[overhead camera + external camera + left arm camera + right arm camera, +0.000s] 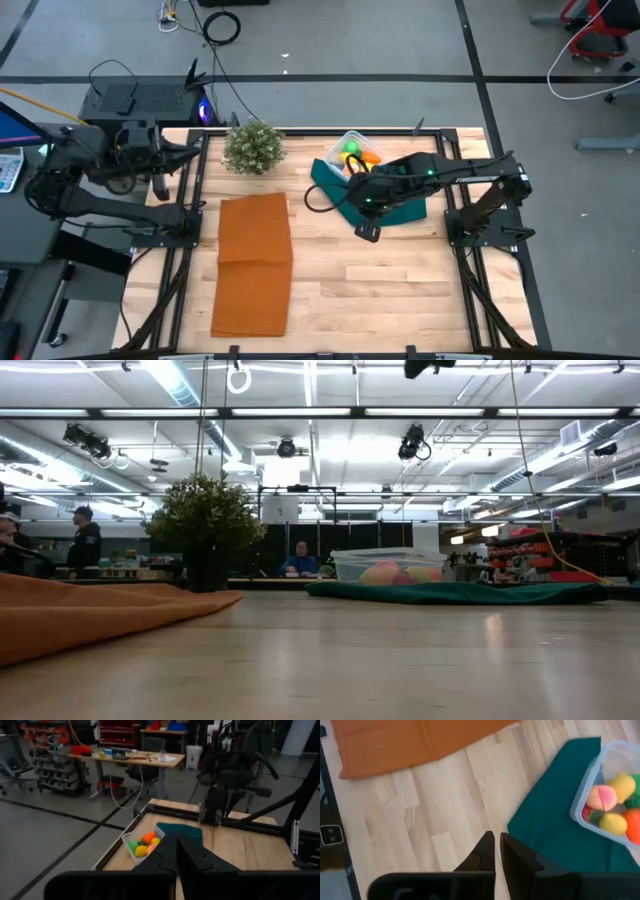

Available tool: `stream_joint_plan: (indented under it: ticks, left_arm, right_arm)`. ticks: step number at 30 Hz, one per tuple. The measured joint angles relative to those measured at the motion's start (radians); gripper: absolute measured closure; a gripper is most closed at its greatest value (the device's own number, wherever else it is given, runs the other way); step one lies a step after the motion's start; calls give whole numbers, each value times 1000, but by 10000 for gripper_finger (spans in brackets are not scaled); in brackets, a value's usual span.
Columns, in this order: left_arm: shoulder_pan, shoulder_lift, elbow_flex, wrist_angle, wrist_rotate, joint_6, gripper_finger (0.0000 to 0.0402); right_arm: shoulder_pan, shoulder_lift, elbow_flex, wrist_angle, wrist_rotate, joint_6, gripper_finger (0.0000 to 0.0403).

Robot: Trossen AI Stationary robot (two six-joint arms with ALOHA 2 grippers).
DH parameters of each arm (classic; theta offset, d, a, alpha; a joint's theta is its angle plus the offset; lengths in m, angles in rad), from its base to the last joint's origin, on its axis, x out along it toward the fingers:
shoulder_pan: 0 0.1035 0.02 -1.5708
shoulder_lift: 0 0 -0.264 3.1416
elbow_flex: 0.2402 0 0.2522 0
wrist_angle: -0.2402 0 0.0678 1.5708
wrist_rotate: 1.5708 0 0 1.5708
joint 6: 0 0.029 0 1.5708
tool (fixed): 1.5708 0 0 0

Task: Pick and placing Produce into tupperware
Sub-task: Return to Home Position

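The clear tupperware stands on the dark green cloth near the table's far edge, seen also in the low view. In it lie the produce: a peach ball, yellow lemons, an orange carrot, a green ball and a bit of red strawberry. My right gripper is shut and hovers over bare wood at the cloth's near left corner, touching nothing. My left gripper is shut and waits at the table's far left.
A bushy potted plant stands left of the tupperware. A folded orange cloth lies on the table's left half. Bare wood spreads between the cloths and toward the near edge. People show in the room beyond.
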Motion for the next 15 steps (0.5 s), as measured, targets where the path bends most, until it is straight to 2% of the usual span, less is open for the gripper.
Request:
stream_joint_plan:
  ticks: [4, 9, 15]
  left_arm:
    - [-2, -6, 0, -22, 10, -1, 394]
    - [-2, -47, -8, -24, 62, 0, 389]
    - [-2, -209, -156, 150, 109, 4, 395]
  right_arm:
    - [20, -77, -114, 23, 0, 46, 403]
    - [52, -223, -329, 142, -2, 176, 403]
    - [103, -359, -528, 296, 1, 346, 403]
